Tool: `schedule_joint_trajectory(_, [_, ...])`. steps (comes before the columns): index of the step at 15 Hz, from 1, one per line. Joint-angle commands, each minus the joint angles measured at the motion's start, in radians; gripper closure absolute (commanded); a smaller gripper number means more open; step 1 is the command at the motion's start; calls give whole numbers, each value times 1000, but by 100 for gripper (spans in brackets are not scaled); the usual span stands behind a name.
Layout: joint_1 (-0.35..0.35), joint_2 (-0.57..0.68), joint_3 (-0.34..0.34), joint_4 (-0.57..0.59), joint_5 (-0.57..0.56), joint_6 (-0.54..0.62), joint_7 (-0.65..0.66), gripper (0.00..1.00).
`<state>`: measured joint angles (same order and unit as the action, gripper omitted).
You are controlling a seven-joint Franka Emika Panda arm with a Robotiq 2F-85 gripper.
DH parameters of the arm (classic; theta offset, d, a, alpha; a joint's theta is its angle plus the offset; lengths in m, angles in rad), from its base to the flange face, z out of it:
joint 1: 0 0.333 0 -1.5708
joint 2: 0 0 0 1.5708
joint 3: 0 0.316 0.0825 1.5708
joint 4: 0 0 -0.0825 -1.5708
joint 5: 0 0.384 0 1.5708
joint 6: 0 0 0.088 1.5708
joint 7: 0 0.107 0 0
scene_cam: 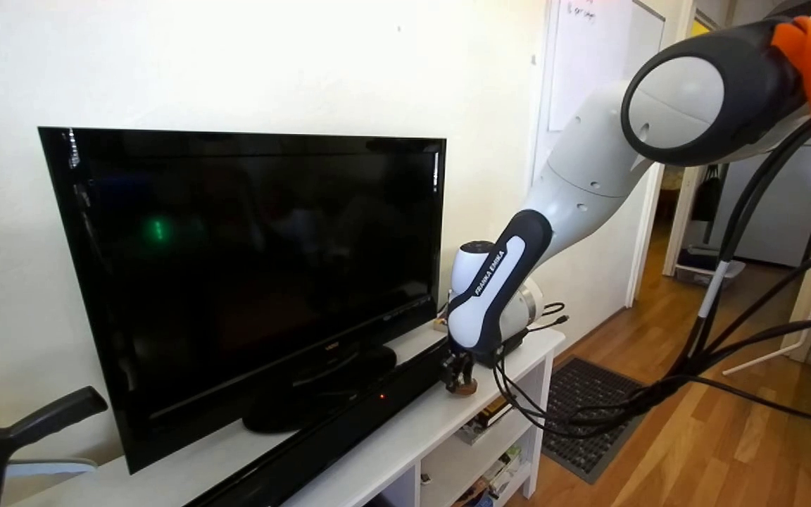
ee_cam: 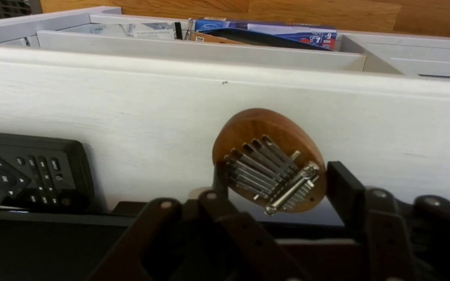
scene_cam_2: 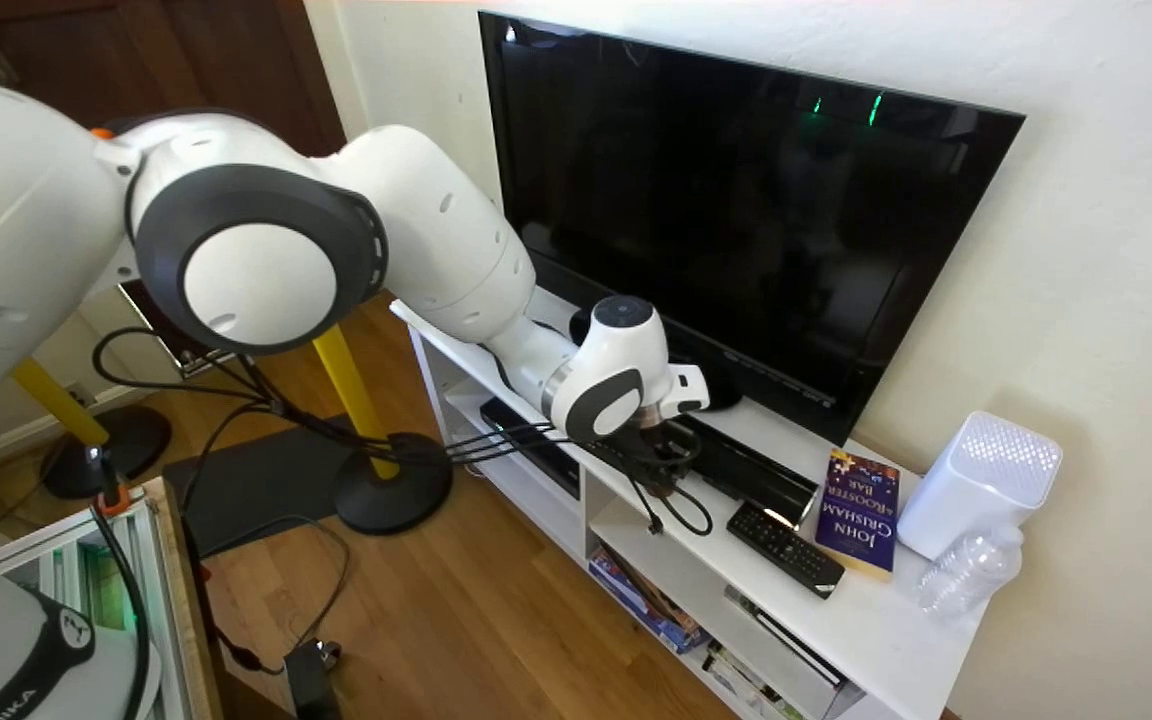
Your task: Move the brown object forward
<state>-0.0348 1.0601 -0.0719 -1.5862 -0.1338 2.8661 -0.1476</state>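
Observation:
The brown object is a small rounded wooden thumb piano with metal tines (ee_cam: 256, 125), in the middle of the wrist view. My gripper (ee_cam: 276, 171) has one black finger against each side of it, both touching, so it is shut on it. In an exterior view the brown object (scene_cam: 467, 388) shows just under the gripper (scene_cam: 458, 377), at the white stand's top (scene_cam: 405, 429). I cannot tell whether it rests on the top or is slightly raised. In an exterior view the gripper (scene_cam_2: 651, 455) is dark and mostly hides the object.
A long black speaker bar (scene_cam: 349, 415) lies behind the gripper, before the television (scene_cam: 258, 260). A remote (scene_cam_2: 786, 548), a book (scene_cam_2: 858, 510), a white box-shaped device (scene_cam_2: 981, 480) and a plastic bottle (scene_cam_2: 971, 570) stand along the stand's end. Cables hang beside the wrist. The stand's front edge is close.

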Motion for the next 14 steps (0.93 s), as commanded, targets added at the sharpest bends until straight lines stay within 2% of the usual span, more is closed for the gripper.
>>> schedule_joint_trajectory(1, [-1,52,-9,60,-31,35,-24,61])
schedule_joint_trajectory(7, [-12,80,3,95,-38,51,-56,61])
schedule_joint_trajectory(9, [-16,83,8,100,-36,43,-63,9])
schedule_joint_trajectory(10, [-17,85,9,103,-34,44,-63,8])
schedule_joint_trajectory(12, [-17,88,8,110,-34,43,-63,1])
schedule_joint_trajectory(14, [-13,87,5,112,-34,39,-60,0])
